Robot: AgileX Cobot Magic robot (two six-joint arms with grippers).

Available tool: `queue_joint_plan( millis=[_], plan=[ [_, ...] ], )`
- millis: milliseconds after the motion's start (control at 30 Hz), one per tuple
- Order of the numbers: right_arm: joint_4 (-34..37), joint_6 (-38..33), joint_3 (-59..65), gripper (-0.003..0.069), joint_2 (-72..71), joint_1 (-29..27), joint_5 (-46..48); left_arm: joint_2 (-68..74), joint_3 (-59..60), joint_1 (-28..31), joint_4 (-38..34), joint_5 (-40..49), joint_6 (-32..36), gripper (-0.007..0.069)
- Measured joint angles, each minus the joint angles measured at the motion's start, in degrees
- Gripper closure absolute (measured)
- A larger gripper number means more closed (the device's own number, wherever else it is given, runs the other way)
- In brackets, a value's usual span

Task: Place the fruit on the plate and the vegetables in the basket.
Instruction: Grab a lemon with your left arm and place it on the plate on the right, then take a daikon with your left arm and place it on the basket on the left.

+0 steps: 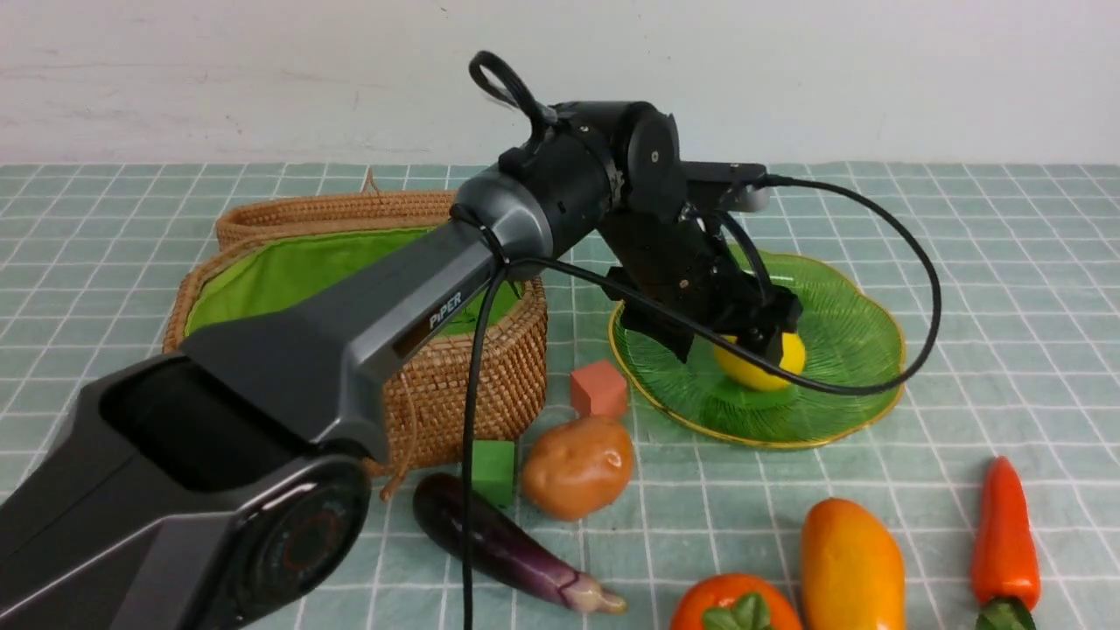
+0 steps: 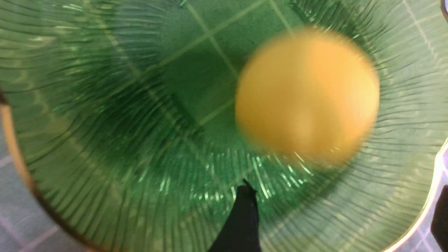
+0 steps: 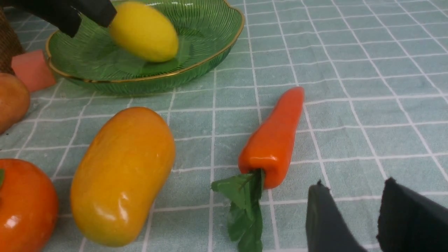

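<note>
My left gripper [image 1: 731,346] hangs low over the green glass plate [image 1: 862,350], open. The yellow lemon [image 1: 759,362] lies on the plate just under it. In the left wrist view the lemon [image 2: 308,96] is blurred and free of both fingers [image 2: 241,217], with the left gripper [image 2: 341,210] wide apart over the plate [image 2: 105,140]. My right gripper [image 3: 354,182] stands open above the cloth with nothing in it, beside the carrot [image 3: 273,140]. The mango [image 1: 851,564], the round orange-red fruit [image 1: 735,608], potato [image 1: 577,465] and eggplant [image 1: 507,542] lie on the cloth. The wicker basket [image 1: 490,367] stands left of the plate.
A salmon-pink cube [image 1: 599,388] sits between basket and plate, and a green cube [image 1: 490,468] lies against the basket beside the potato. The left arm's cable [image 1: 919,262] loops over the plate. The checked tablecloth [image 1: 1006,262] covers the table.
</note>
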Motion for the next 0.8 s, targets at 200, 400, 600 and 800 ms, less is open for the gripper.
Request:
queue_joint_plan(
  millis=[200, 400, 600, 800],
  plan=[
    [0.00, 0.00, 0.00, 0.0419, 0.00, 0.00, 0.00, -11.96, 5.54, 2.91, 3.66, 8.31, 2.84, 0.0018],
    [0.00, 0.00, 0.00, 0.0419, 0.00, 0.00, 0.00, -35.80, 23.07, 4.80, 14.57, 10.98, 6.97, 0.0044],
    [0.00, 0.00, 0.00, 0.0419, 0.00, 0.00, 0.00, -55.90, 45.02, 4.75, 19.31, 8.79, 8.39, 0.0047],
    [0.00, 0.00, 0.00, 0.0419, 0.00, 0.00, 0.00, -69.87, 71.81, 4.75, 12.99, 3.70, 18.81, 0.0047]
  ],
)
